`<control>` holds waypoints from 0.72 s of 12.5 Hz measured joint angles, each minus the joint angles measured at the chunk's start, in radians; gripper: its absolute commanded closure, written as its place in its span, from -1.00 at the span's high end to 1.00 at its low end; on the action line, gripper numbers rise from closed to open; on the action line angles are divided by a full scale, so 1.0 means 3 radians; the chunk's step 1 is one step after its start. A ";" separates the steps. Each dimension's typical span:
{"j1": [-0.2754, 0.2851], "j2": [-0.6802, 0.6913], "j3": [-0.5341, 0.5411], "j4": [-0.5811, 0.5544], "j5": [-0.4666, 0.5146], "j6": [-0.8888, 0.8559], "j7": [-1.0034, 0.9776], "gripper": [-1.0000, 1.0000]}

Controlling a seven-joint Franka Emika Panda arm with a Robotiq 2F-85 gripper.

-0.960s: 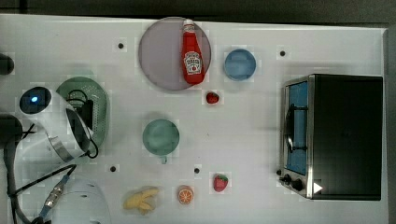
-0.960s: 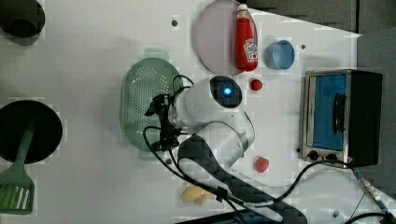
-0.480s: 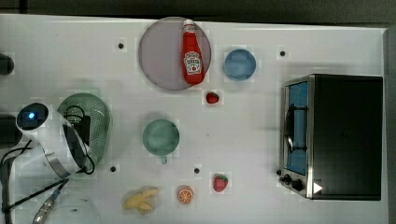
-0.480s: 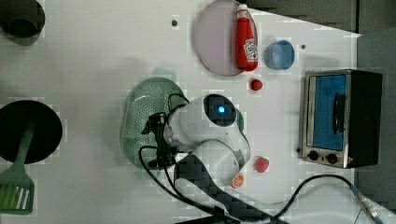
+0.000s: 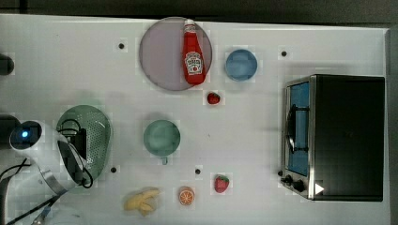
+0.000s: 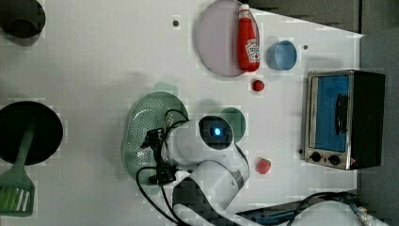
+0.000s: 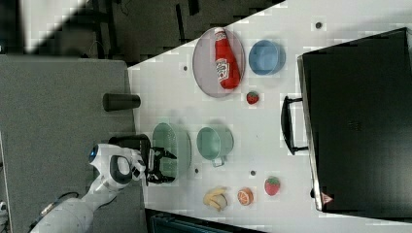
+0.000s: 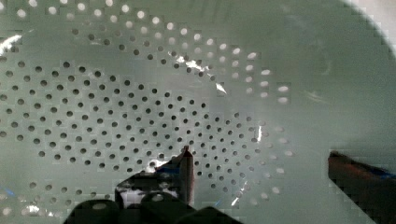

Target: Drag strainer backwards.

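The strainer (image 5: 96, 133) is a pale mint-green oval colander lying on the white table at the top view's left, left of the round green cup (image 5: 161, 137). It is also seen in the left view (image 6: 139, 120) and the right view (image 7: 176, 141). My gripper (image 5: 78, 144) is lowered into its bowl and stands open. In the wrist view the holed bottom of the strainer (image 8: 140, 93) lies close beneath the gripper (image 8: 261, 158), whose fingertips (image 8: 187, 156) are spread wide with nothing clamped between them. The white arm hides the strainer's lower left part in the top view.
A greyish-pink plate (image 5: 159, 56) carries a ketchup bottle (image 5: 193, 54), with a blue bowl (image 5: 241, 64) beside it. A toaster oven (image 5: 335, 136) fills the top view's right. Strawberries (image 5: 213, 98), a banana (image 5: 141, 201) and an orange slice (image 5: 186, 195) lie about. A black pan (image 6: 26, 132) and a spatula sit at the left view's left.
The arm and the strainer have moved together toward the top view's bottom edge, away from the plate. The gripper stays open inside the bowl.
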 measured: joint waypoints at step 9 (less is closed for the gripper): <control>0.0285 -0.0273 0.0000 -0.0475 0.0213 0.0205 0.0000 1.00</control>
